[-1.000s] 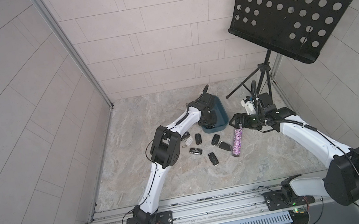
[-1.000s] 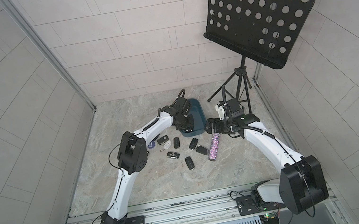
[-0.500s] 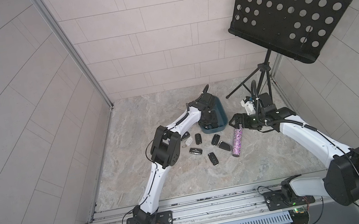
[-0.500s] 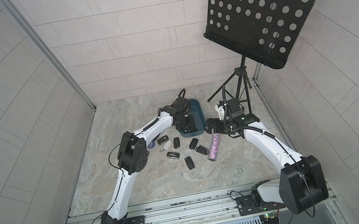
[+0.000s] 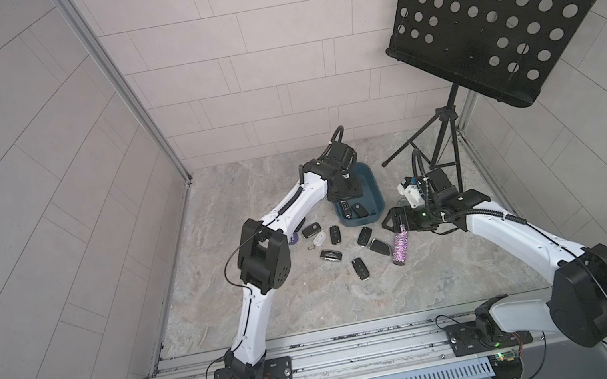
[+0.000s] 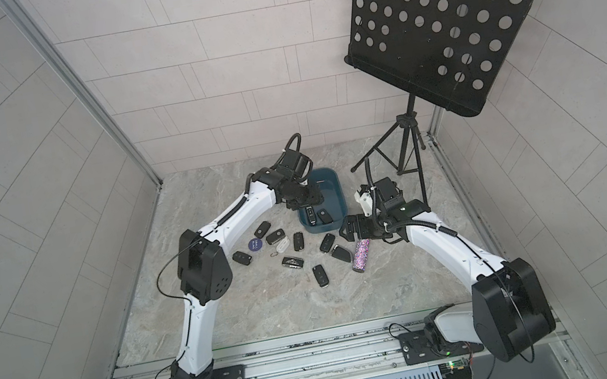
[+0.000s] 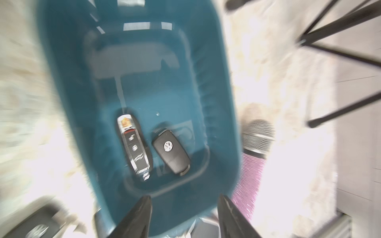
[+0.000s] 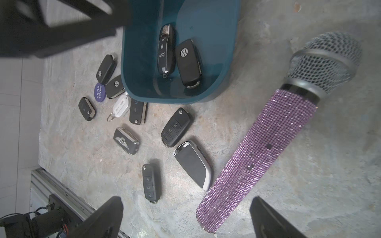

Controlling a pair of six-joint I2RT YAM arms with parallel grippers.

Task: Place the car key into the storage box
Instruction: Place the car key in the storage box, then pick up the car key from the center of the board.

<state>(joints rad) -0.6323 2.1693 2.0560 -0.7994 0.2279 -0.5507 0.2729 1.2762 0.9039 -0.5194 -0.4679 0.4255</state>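
Two black car keys lie side by side inside the dark teal plastic storage box, at its near end: a long glossy fob with a crest and a stubby flip key with a round silver badge. They sit close together and may touch, though the blurred left wrist view leaves that unsure. The left tool hangs over the box's near wall, its fingers partly spread with nothing between them. The right tool hovers wide open and empty above the grey marbled bench. Below it lies a purple rhinestone microphone with a grey mesh head, near and right of the box. Eight more dark key fobs lie scattered on the bench, near and left of the box.
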